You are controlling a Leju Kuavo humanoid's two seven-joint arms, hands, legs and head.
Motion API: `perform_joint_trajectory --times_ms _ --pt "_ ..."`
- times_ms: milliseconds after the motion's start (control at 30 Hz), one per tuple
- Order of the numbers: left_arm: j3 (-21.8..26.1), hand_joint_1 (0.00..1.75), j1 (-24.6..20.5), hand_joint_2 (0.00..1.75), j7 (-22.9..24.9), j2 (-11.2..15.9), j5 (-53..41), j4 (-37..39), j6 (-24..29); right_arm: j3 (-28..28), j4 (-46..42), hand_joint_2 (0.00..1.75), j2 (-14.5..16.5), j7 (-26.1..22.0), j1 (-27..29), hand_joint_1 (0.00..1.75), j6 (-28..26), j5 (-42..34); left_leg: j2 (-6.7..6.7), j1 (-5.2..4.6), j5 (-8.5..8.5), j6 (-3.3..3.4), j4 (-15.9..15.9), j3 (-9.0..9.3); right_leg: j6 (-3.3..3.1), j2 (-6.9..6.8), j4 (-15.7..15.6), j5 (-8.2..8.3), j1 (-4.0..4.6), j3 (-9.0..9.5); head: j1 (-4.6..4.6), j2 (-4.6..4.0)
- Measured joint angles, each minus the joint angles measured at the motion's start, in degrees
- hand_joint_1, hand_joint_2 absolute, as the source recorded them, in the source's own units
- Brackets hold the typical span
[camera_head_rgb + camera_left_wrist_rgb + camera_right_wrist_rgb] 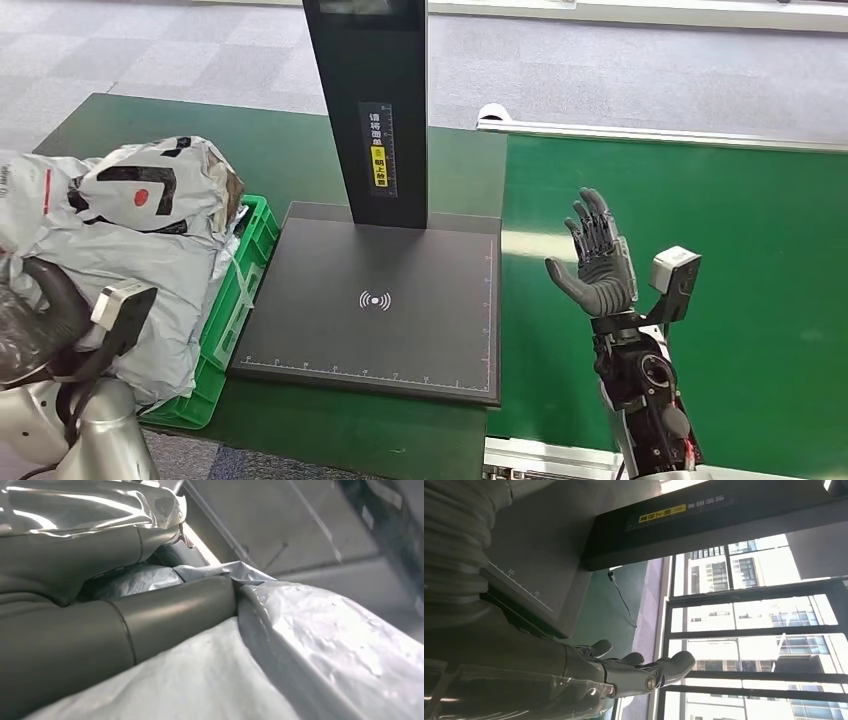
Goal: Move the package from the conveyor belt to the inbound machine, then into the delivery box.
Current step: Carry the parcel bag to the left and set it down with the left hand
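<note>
A grey plastic package [130, 265] lies over the green delivery box [238, 290] at the left, next to another bag [150, 185] with black marks and a red dot. My left hand [35, 320] grips the grey package at its near end. In the left wrist view its fingers [150, 615] close around a fold of the package [325, 645]. Over the green conveyor belt [720, 240] my right hand [598, 262] is raised, fingers spread, holding nothing. The right wrist view shows the same hand [624, 672] with fingers extended. The inbound machine's dark platform [380, 300] lies bare between the box and the belt.
The machine's black post [368, 100] rises from the back of the platform. A metal rail [660, 133] edges the belt's far side. Grey carpet lies beyond the green table [280, 140].
</note>
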Motion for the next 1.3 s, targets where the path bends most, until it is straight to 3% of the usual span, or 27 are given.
perform_joint_trajectory --times_ms 133,367,533,633,733,867,1133,1300 --pt "-2.3 1.75 0.9 0.0 9.8 -0.2 -8.8 4.7 0.0 -1.0 -0.2 1.75 0.1 0.9 0.0 0.0 2.2 1.5 -0.03 0.0 0.0 0.0 0.0 0.0 0.0 -0.03 0.0 0.0 0.0 0.0 0.0 0.0" --pt "-13.0 1.75 2.2 0.0 31.5 0.4 -19.2 13.6 0.0 -1.9 -0.5 1.75 0.2 1.5 -0.1 0.0 2.9 1.7 -0.04 -0.02 0.0 0.0 0.0 0.0 0.01 -0.05 0.0 0.0 -0.02 0.04 0.0 0.01" --pt "-20.3 1.73 1.3 0.0 38.6 2.0 -19.8 20.8 0.0 -2.2 -0.5 1.75 0.2 1.9 -0.8 0.0 3.4 1.8 -0.08 -0.01 0.01 0.01 0.0 0.0 0.0 -0.1 0.0 0.0 -0.02 0.06 0.01 0.01" --pt "-23.3 1.65 0.2 0.0 39.6 3.0 -17.2 25.1 0.0 -2.6 -0.5 1.75 0.2 1.9 -1.1 0.0 4.3 2.4 -0.1 -0.01 0.02 0.01 0.0 0.01 0.0 -0.11 0.0 0.01 -0.01 0.08 0.0 0.01" --pt "-24.2 1.43 -1.1 0.0 38.2 3.3 -14.2 29.3 0.1 -2.9 -0.4 1.75 0.3 1.9 -1.6 0.0 4.6 2.8 -0.09 -0.01 0.02 0.02 0.0 0.03 0.0 -0.12 0.0 0.01 -0.01 0.12 0.0 0.0" --pt "-24.0 0.16 -2.3 0.0 36.1 3.3 -12.2 32.4 0.1 -3.0 -0.2 1.75 0.4 1.9 -2.2 0.0 4.7 3.0 -0.09 -0.01 0.02 0.02 0.0 0.06 0.0 -0.12 0.0 0.01 -0.02 0.17 0.0 0.0" --pt "-21.6 0.16 -2.6 0.0 32.4 2.6 -11.5 32.9 0.1 -3.0 0.6 1.75 0.5 1.4 -3.0 0.0 4.7 3.2 -0.08 -0.01 0.04 0.03 0.0 0.11 0.0 -0.12 0.0 0.01 -0.01 0.2 0.0 0.01" --pt "-21.0 0.0 -2.7 0.0 31.8 2.3 -11.2 32.8 0.1 -3.0 0.9 1.75 0.5 1.4 -3.1 0.0 4.7 3.2 -0.08 -0.01 0.04 0.03 0.0 0.11 0.0 -0.12 0.0 0.01 -0.01 0.2 0.0 0.02"
